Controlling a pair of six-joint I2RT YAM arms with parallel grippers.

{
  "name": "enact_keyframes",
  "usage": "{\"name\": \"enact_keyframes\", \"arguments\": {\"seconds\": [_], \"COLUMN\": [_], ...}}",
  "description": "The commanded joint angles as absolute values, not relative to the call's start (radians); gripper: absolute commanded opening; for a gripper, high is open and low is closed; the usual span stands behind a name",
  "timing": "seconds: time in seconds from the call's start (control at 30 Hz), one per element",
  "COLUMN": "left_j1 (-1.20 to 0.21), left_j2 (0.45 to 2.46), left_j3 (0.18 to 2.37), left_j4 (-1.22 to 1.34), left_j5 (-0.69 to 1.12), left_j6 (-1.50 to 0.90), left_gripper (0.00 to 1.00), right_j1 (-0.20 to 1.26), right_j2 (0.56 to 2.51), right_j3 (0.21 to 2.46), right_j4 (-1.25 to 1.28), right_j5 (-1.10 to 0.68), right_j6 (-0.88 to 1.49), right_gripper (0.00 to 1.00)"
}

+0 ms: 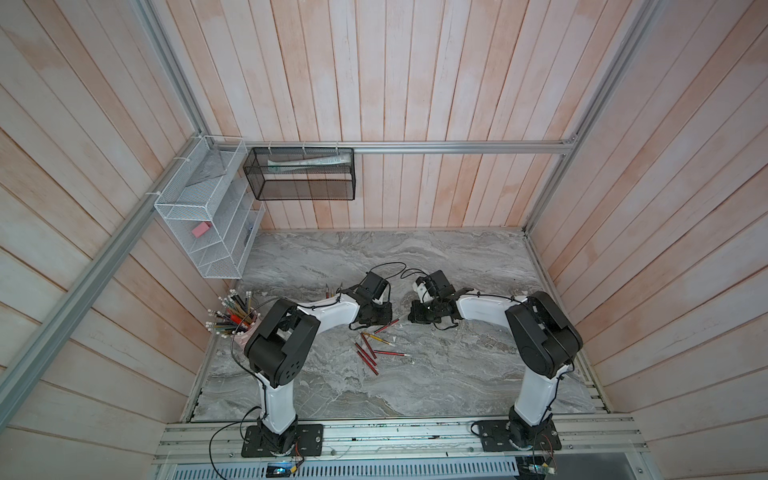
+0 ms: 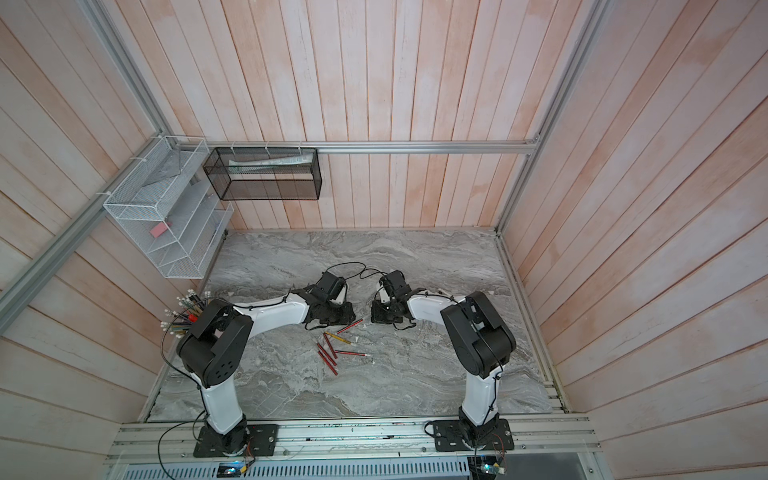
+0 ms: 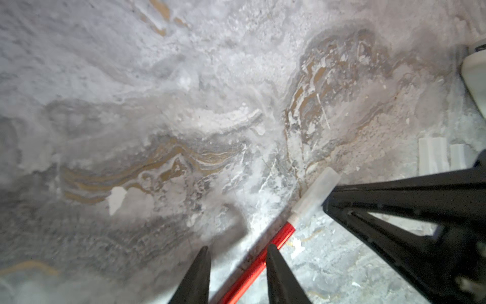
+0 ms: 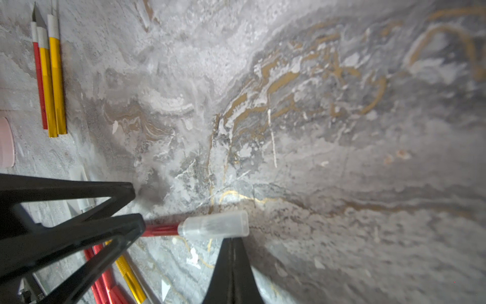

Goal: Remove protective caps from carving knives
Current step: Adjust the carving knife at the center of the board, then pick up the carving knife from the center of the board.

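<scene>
Partly offscreen, capped carving knife (image 3: 282, 233).

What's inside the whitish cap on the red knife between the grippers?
The cap is cloudy. The red knife runs into its open end, and only faint grey streaks show inside. The blade's shape and tip are hidden by the plastic.

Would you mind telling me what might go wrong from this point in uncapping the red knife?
1. The left tool has its jaws apart around the red knife, so a pull on the cap may drag the whole knife along.
2. The right tool is shut, with its tips beside the cap rather than around it, so it may only nudge the cap away.
3. The loose knives nearby could get knocked.
</scene>
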State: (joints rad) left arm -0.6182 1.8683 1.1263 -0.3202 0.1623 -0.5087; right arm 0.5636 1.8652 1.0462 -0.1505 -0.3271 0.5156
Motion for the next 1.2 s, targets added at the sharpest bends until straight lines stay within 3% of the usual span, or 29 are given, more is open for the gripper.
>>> {"name": "enact_keyframes", "arguments": {"seconds": [0.0,0.57,1.17], "left_j1": [-0.635,-0.701,-0.765], "left_j2": [1.838,1.885,1.968], "left_j3": [1.106,1.111,1.167], "left_j4": [-0.357,-0.413,-0.46], "left_j5": [0.097,-0.03,-0.119], "left_j6": [-0.475,-0.393,-0.358], "left_gripper": [0.38,0.45,0.32], "right_j1": [0.551,0.535,0.523], "right_j2": [1.879,1.894,1.878], "right_j3": [1.062,1.085,1.055], "right_j4": [-0.164,-0.163,-0.14], "right_j5": [-0.331,-0.346,-0.369], "right_j6": [0.495,0.492,0.498], "right_gripper": [0.0,0.0,0.0]}}
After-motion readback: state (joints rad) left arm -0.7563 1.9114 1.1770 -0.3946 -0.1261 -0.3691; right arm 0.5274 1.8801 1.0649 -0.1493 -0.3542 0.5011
